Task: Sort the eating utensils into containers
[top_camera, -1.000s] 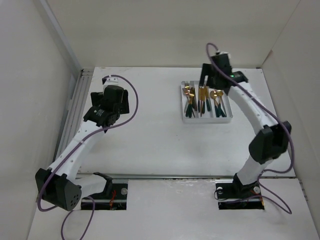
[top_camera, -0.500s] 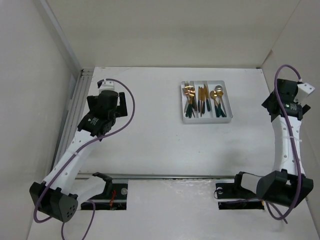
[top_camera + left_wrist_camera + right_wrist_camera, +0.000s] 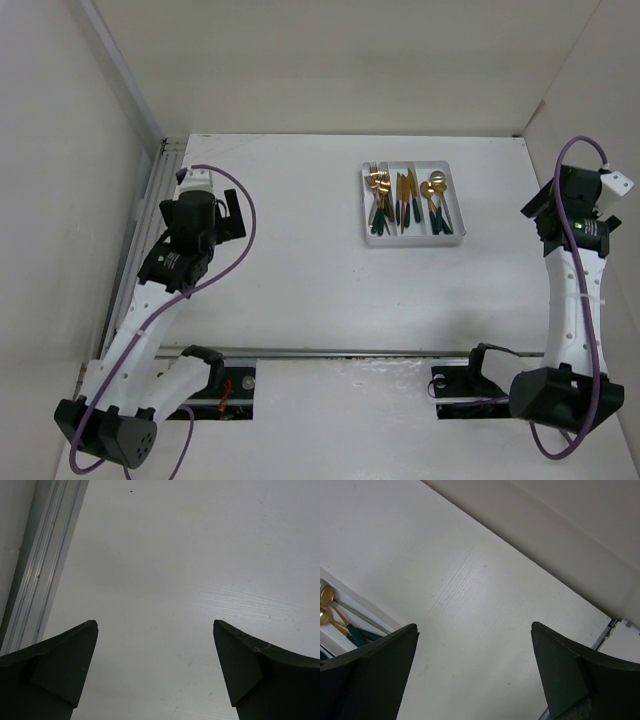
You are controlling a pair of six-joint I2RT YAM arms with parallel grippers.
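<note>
The white tray sits at the back right of the table, and its three long containers hold the eating utensils. Gold forks lie in the left one, knives in the middle, spoons in the right. My left gripper hovers far left of the tray, open and empty over bare table. My right gripper hangs by the right wall, open and empty. In the right wrist view a tray corner shows two gold spoons with green handles.
An aluminium rail runs along the table's left edge and shows in the left wrist view. White walls enclose the table at the back and on both sides. Purple cables loop off both wrists.
The right arm swung away from above the tray to the right wall and its jaws spread wider. The left arm drew back toward the left rail.
</note>
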